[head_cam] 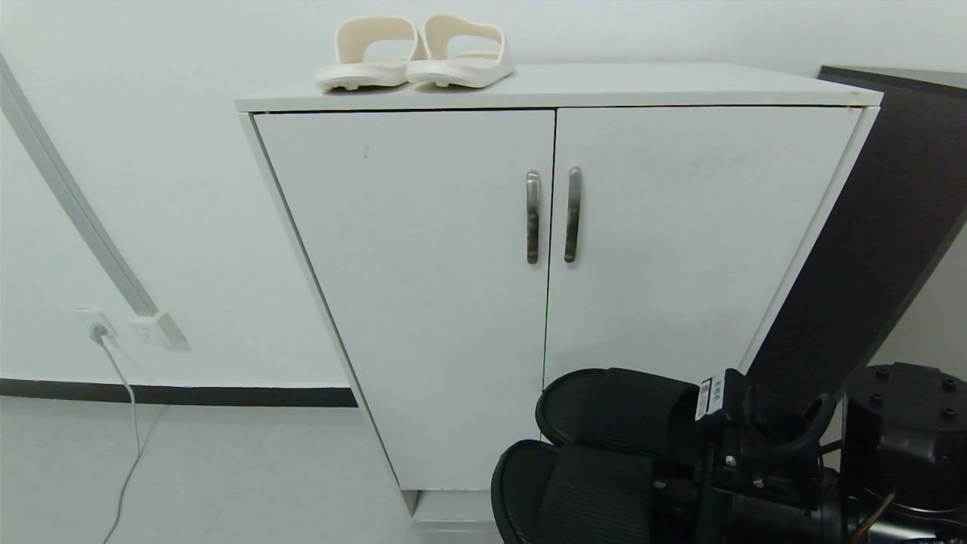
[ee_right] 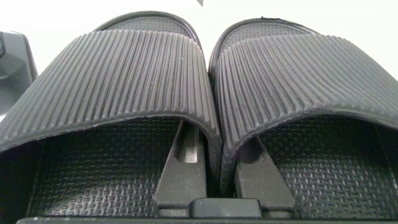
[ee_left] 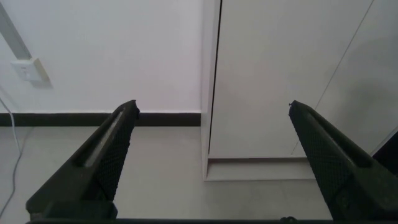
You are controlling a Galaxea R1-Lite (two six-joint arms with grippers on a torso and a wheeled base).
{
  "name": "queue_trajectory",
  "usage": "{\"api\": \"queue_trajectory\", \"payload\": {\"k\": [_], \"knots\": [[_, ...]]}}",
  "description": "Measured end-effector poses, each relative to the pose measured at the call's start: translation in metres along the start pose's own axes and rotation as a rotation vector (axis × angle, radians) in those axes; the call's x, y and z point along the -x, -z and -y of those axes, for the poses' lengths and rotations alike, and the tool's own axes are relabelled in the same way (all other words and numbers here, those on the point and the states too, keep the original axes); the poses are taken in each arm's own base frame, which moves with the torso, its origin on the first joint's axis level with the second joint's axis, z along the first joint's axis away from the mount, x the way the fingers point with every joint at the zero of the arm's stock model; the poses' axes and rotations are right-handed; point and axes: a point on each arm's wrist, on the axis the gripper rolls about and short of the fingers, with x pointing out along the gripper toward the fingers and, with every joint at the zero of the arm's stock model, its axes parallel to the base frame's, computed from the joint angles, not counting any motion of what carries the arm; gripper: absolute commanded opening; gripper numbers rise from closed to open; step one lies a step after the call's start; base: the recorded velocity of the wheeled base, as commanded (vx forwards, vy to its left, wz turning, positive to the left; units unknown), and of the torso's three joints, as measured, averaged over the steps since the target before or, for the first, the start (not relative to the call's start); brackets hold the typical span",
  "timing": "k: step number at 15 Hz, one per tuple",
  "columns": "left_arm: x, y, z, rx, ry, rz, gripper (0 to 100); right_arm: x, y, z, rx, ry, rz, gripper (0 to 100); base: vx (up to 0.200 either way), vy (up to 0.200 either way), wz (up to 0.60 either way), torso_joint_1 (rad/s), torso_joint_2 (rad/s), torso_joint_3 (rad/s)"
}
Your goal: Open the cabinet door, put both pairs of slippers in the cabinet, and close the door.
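While pinching the black slippers (head_cam: 612, 408) low before the shut cabinet doors (head_cam: 408, 302) in the right gripper (ee_right: 214, 155), left gripper (ee_left: 212, 107) gaping wide and empty, could easily clip that pair swinging a door open and drop 1, with the white slippers (head_cam: 415, 53) sitting up top.

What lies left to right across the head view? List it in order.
In order: wall socket → cream slippers on the cabinet top → left door handle → right door handle → dark panel.
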Motion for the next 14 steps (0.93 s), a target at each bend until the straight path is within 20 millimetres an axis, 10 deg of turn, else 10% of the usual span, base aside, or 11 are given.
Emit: {"api": "queue_trajectory", "payload": {"k": [10,14], "knots": [[0.000,-0.005,0.000,-0.121,0.004,-0.004,100,0.002,0.009,-0.003,-0.009,-0.009,-0.035,0,0.000,0.000,0.00,0.000,0.00,0.000],[-0.006,-0.064,0.004,-0.081,0.125,0.015,100,0.001,0.010,-0.004,-0.007,-0.009,-0.038,0,0.000,0.000,0.00,0.000,0.00,0.000]]}}
